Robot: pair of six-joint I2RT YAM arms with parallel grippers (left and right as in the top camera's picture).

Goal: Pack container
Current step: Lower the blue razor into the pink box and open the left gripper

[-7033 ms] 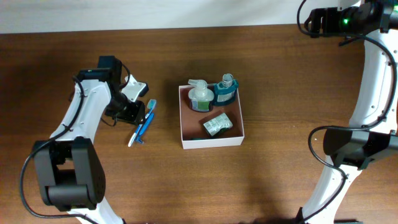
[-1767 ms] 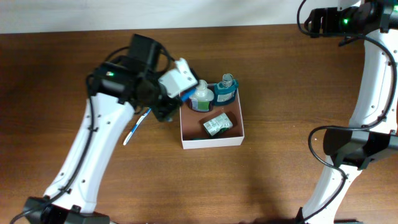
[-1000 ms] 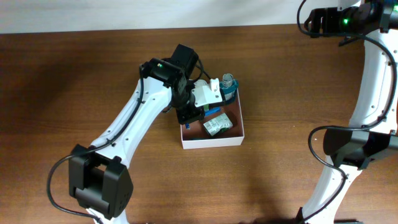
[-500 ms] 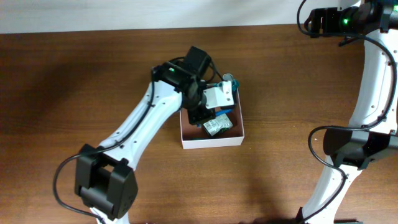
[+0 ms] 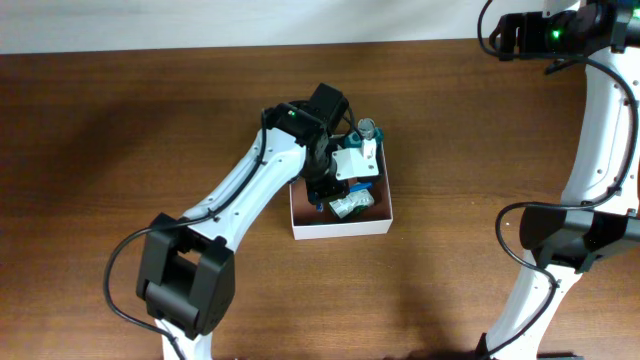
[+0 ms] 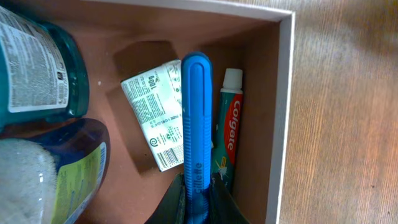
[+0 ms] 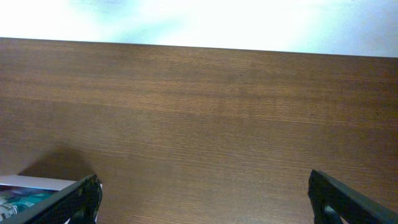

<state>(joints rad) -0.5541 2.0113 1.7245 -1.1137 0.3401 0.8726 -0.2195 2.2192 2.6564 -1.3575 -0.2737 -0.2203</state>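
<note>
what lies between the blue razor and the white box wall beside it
A Colgate toothpaste tube lies along the box wall, beside the razor; the left wrist view shows it.

The toothpaste tube [image 6: 229, 124] reads "Colgate"; the white-green packet [image 6: 152, 112] shows "100g" and a barcode.

White curved links and black joint housings form the left arm [image 5: 245, 195] and right arm [image 5: 603, 120]; thin black cables [image 5: 110, 285] loop alongside; left fingers [image 6: 174, 205] are black.
</note>
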